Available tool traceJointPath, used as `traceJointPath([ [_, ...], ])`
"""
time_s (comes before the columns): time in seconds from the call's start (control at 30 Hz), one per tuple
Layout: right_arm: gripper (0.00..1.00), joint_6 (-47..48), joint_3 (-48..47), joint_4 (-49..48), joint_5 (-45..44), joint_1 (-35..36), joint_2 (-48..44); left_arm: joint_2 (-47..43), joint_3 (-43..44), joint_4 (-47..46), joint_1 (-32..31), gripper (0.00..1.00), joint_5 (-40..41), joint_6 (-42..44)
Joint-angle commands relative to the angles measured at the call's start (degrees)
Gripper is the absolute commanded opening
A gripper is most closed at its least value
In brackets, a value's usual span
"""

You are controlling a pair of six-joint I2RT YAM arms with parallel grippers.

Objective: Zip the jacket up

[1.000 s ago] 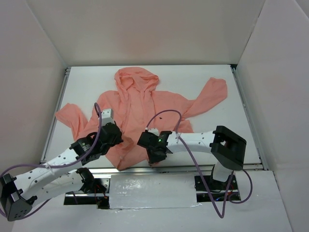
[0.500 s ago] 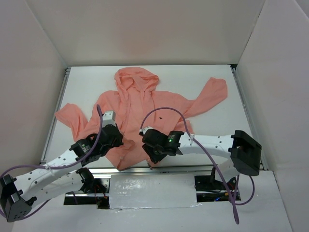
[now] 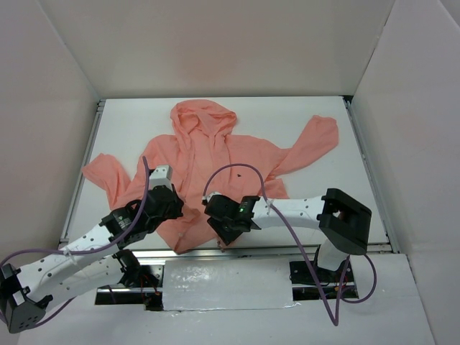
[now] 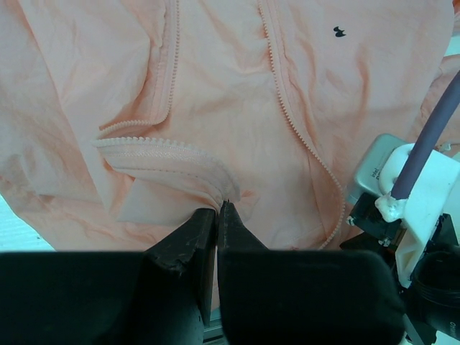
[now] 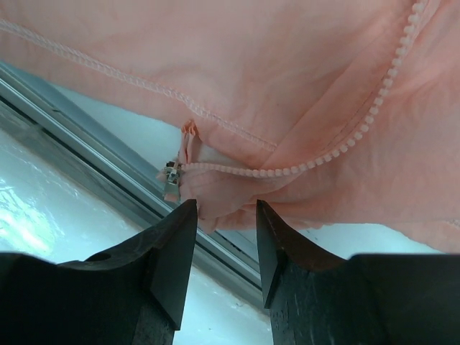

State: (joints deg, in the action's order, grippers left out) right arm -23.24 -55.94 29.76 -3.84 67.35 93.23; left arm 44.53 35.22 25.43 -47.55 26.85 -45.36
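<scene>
The salmon-pink jacket (image 3: 208, 154) lies open and face up on the white table, hood at the back. Its dark chest mark (image 4: 338, 31) shows in the left wrist view. My left gripper (image 3: 177, 208) is shut on a pinch of the jacket's left front edge by the zipper teeth (image 4: 218, 206). My right gripper (image 3: 220, 231) is open at the jacket's bottom hem (image 5: 226, 205). A bunch of hem fabric lies between its fingertips without being gripped. The metal zipper slider (image 5: 171, 183) hangs just left of the left finger. The zipper is open along its length (image 4: 287, 115).
A metal rail (image 5: 86, 122) runs along the table's near edge right under the right gripper. White walls enclose the table (image 3: 323, 208) on three sides. The right wrist body and its purple cable (image 4: 424, 144) sit close to the right of the left gripper.
My right gripper has shifted slightly left along the hem, and the right arm's elbow swung out right and came back. My left gripper holds its pinch in the same place.
</scene>
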Motion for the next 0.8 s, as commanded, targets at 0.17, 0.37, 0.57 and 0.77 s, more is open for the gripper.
traceJointPath([
  [0.17,0.54,-0.8,-1.8,-3.6,2.5,0.8,1.4,0.0,-0.2,-1.6,0.2,0.0,-1.0,1.3],
  [0.37,0.53,-1.9,-0.7,-4.0,1.9,1.4,3.0,-0.1,-0.2,-1.6,0.2,0.0,-1.2,1.6],
  [0.57,0.41,-3.3,-0.7,-4.7,0.2,1.3,4.3,0.3,-0.2,-1.9,0.2,0.0,-1.4,1.9],
  [0.77,0.11,-3.9,-1.6,-4.2,-1.8,1.4,6.2,0.1,-0.3,-1.8,0.2,0.0,-1.3,1.9],
])
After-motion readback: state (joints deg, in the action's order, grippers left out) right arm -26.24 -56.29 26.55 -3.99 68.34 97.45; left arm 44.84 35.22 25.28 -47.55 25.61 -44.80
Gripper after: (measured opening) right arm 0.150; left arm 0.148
